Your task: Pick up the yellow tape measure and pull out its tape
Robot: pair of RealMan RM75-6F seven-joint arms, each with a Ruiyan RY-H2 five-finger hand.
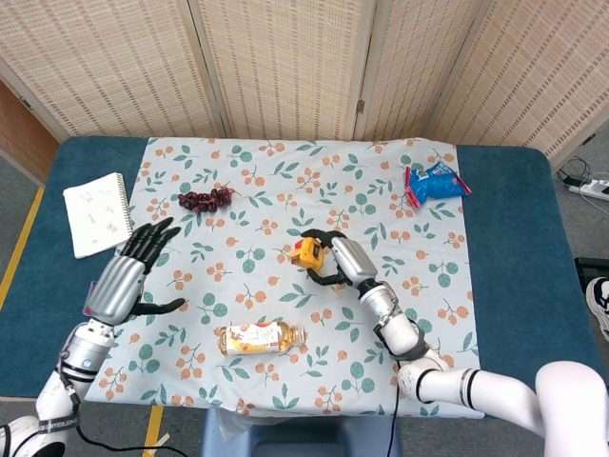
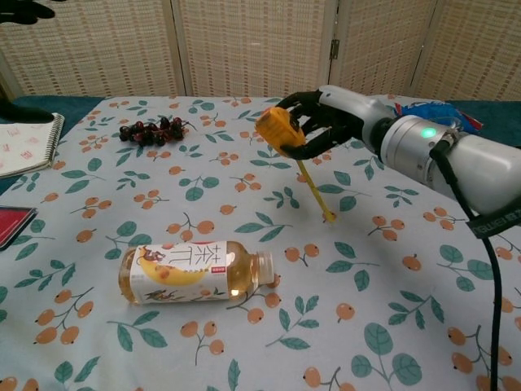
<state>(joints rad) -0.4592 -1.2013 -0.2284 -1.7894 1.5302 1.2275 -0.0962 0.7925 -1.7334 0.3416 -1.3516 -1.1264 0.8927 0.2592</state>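
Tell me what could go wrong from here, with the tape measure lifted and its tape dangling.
The right hand holds the tape measure from one side only, so a tug might twist it loose. The tape hangs low, and its tip could catch on the tablecloth. The open left hand has to cross toward it, and its path may pass near the bottle and roll it.
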